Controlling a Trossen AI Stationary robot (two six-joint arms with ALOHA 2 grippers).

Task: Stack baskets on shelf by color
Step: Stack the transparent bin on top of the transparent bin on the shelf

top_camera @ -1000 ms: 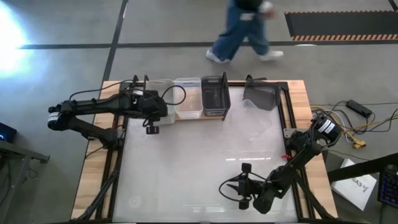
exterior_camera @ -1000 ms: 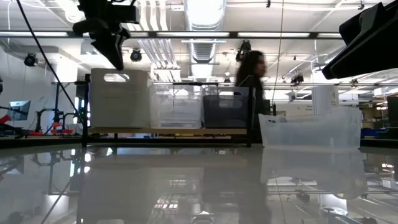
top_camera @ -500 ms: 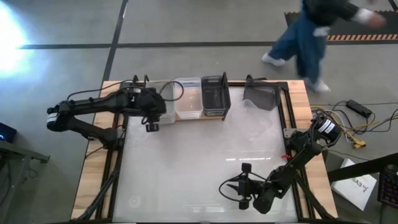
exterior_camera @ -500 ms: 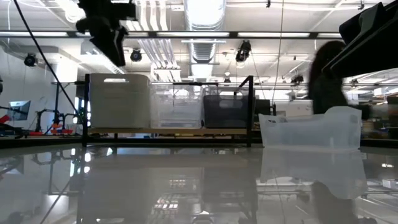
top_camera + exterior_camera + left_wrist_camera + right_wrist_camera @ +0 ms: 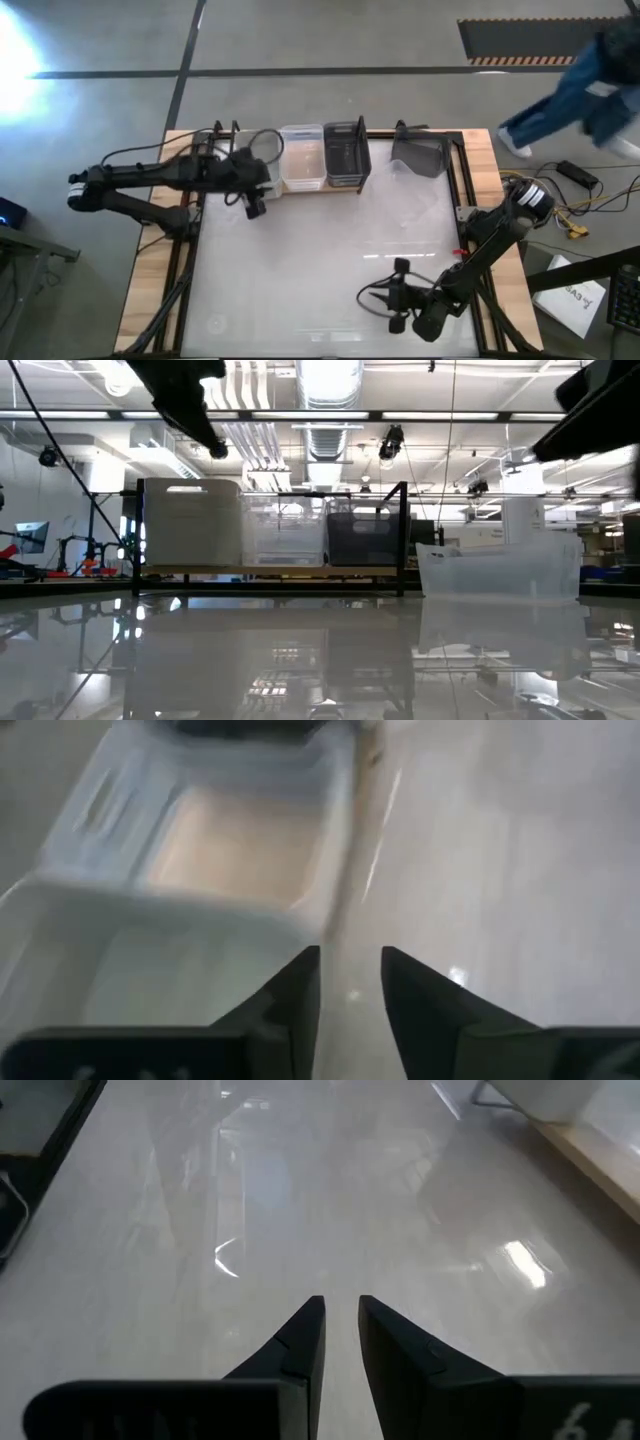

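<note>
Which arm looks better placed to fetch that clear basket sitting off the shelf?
Probably the right. Its end effector is on the same side as the clear basket; the left end effector hangs by the shelf, farther away.

Person [image 5: 585,95] — blurred, cut off by the edge; whitish basket [image 5: 258,152] — partly hidden under left arm.

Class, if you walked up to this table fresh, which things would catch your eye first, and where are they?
Three baskets in a row on the shelf at the table's far edge: whitish basket, clear basket, dark grey basket. Another clear basket sits alone on the table to their right. The left gripper hovers by the whitish one.
</note>
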